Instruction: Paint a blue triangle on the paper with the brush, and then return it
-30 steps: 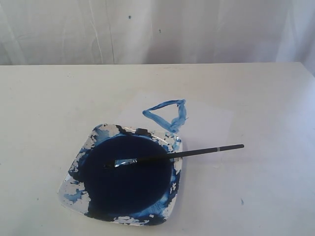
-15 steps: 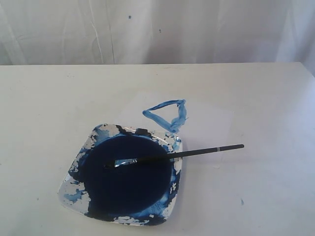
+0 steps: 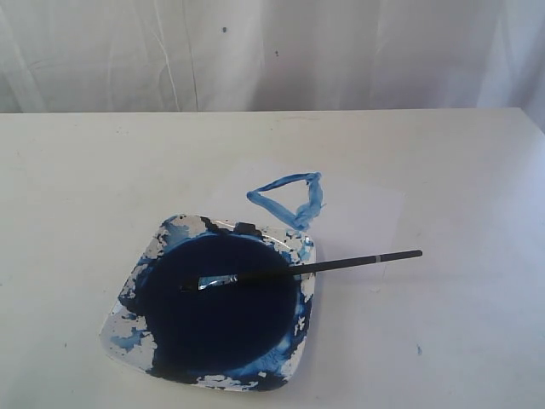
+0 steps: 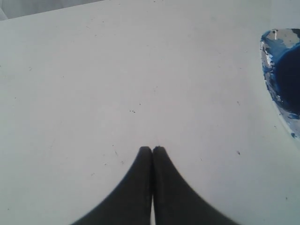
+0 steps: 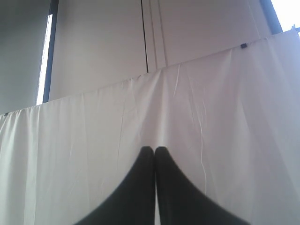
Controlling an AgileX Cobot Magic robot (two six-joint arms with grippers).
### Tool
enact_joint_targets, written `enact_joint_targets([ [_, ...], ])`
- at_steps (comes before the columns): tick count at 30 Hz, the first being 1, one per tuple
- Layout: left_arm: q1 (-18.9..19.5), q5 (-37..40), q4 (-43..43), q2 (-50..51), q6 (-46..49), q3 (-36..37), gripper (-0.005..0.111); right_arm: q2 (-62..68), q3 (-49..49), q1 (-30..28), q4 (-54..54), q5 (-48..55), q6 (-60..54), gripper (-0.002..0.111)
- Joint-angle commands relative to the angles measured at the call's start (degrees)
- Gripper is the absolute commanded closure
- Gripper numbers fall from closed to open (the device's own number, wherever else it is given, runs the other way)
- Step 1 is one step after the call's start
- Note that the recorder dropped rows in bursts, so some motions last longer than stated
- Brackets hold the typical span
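In the exterior view the blue triangle (image 3: 289, 198) is painted on the white paper (image 3: 358, 213), just behind the square dish (image 3: 128, 319) that holds a dark blue paint pool (image 3: 221, 307). The brush (image 3: 341, 264) lies across the dish's right rim, its tip in the paint and its black handle reaching out over the paper. Neither arm shows in that view. My left gripper (image 4: 152, 149) is shut and empty above bare table, with a corner of the dish (image 4: 274, 70) at the frame's side. My right gripper (image 5: 154, 149) is shut and empty, facing the white curtain (image 5: 93, 140).
A white curtain (image 3: 272, 51) hangs behind the table's far edge. White tabletop (image 3: 77, 179) stretches to the left of the dish and to the right of the paper (image 3: 477, 239).
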Motion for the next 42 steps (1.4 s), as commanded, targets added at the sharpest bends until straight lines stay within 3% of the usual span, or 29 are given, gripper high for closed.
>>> enact_joint_targets([
  [1, 0.2, 0.0, -0.1, -0.2, -0.3, 0.2, 0.107, -0.3, 0.1, 0.1, 0.1, 0.1, -0.7, 0.108],
  [22, 0.2, 0.0, -0.1, -0.2, -0.3, 0.2, 0.107, -0.3, 0.1, -0.7, 0.1, 0.1, -1.0, 0.108],
  [24, 0.2, 0.0, -0.1, -0.2, -0.3, 0.2, 0.107, -0.3, 0.1, -4.1, 0.2, 2.0, -2.4, 0.108],
  [34, 0.2, 0.0, -0.1, -0.2, -0.3, 0.2, 0.107, -0.3, 0.1, -26.1, 0.1, 38.2, -8.2, 0.108],
  [37, 0.2, 0.0, -0.1, -0.2, -0.3, 0.2, 0.107, -0.3, 0.1, -30.2, 0.1, 41.5, -8.2, 0.108],
  [42, 0.2, 0.0, -0.1, -0.2, -0.3, 0.2, 0.107, -0.3, 0.1, -30.8, 0.1, 41.6, -8.7, 0.108],
])
